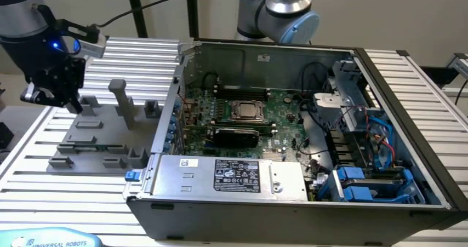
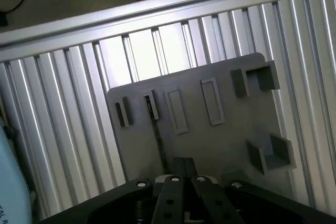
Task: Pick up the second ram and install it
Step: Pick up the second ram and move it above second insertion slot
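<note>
Second ram (image 2: 157, 136): thin dark strip, edge-up in gray fixture (image 2: 220, 140), tool (image 2: 185, 165) above.

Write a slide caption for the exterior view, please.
Gripper hovers above the gray fixture plate beside the open computer case.

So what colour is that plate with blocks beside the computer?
The fixture plate is plain grey, clearest in the wrist view.

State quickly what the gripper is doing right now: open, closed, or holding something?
Gripper: closed, holding nothing; it hangs above the gray fixture plate.
</note>
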Controlling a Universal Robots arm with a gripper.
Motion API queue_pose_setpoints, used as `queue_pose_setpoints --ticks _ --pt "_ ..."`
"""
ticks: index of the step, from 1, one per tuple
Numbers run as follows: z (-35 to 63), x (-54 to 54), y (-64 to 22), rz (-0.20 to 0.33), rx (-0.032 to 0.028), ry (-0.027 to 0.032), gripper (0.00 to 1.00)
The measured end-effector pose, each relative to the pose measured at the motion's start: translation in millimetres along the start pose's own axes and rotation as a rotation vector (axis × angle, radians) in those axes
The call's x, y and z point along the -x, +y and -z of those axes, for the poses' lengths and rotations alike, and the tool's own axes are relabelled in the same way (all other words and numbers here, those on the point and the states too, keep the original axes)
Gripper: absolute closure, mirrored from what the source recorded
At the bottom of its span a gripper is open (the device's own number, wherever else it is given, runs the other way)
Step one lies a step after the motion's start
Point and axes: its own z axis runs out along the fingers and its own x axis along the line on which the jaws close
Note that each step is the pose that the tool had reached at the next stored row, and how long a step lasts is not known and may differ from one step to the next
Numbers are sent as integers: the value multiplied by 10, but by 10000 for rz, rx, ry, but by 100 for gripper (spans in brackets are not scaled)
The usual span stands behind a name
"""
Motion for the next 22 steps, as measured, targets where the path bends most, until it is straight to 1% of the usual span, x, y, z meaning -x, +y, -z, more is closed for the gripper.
queue_pose_setpoints --ticks 6,8,13,18,22 --pt "-106 -1 0 1089 7 4 89" --pt "-141 0 -2 1307 8 5 89" --pt "-232 8 -46 1394 8 4 89" --pt "-324 7 -111 1431 11 5 89" --pt "-381 -46 -136 1457 32 7 89"
